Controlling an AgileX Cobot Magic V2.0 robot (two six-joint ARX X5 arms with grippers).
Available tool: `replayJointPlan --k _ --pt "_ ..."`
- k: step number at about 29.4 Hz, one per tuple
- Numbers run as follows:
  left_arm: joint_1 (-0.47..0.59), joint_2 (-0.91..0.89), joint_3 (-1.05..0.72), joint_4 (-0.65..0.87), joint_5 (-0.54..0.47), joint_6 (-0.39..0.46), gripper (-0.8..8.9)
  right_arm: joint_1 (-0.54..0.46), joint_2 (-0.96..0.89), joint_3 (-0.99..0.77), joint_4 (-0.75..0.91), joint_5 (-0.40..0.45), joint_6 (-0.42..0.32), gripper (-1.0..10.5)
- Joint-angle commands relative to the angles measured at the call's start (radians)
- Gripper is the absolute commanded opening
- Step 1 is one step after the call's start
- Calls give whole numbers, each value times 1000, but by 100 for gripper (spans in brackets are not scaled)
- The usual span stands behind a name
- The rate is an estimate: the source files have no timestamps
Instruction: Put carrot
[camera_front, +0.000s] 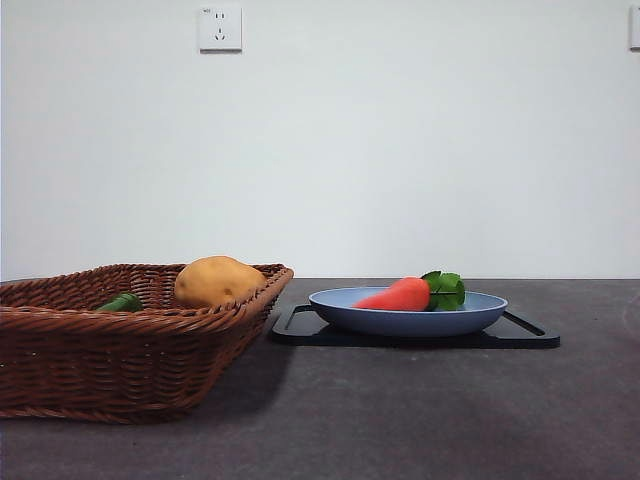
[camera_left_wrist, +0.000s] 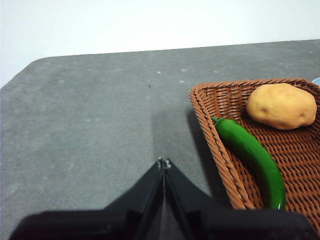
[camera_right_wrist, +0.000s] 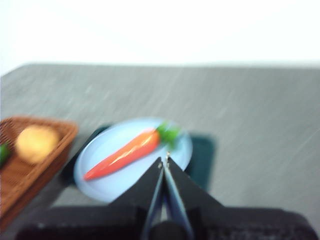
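Fingers, two pairs, four black jaws in all. My left gripper (camera_left_wrist: 164, 161): jaws pressed together tip to tip, holding nothing, above bare grey tabletop (camera_left_wrist: 90, 115) just beside the basket's corner. My right gripper (camera_right_wrist: 164, 159): jaws likewise closed on nothing, poised over the near rim of the plate; this wrist picture is blurred.

Item, one short orange-red toy carrot (camera_front: 397, 296) with a tuft of green leaves (camera_front: 446, 289): lying on its side inside the plate, free of both grippers. From the right wrist it runs slantwise across the plate, leaves toward the far rim.

Item, one shallow round pale-blue plate (camera_front: 400, 319): resting on the mat.

Item, one flat black rectangular mat (camera_front: 522, 338): on the table, just beside the basket.

Item, one brown woven wicker basket (camera_front: 90, 360), sloping sides: holds two things.

Item, one rounded tan-yellow potato (camera_left_wrist: 281, 106): in the basket near a corner.

Item, one long green pepper (camera_left_wrist: 252, 154): lying along the basket's inner wall, near the potato.

Item, one white wall socket (camera_front: 220, 28): on the back wall.
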Motion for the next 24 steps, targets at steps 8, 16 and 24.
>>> replayJointPlan --k 8,16,24 --pt "2 -5 -11 8 0 -7 8 -259 -262 -95 -84 -220 -94 4" --pt "2 -5 -11 8 0 -7 8 -320 -343 -278 -51 -260 -93 4" --pt "2 -5 -11 8 0 -7 8 -320 -397 -385 -37 -259 -93 4"
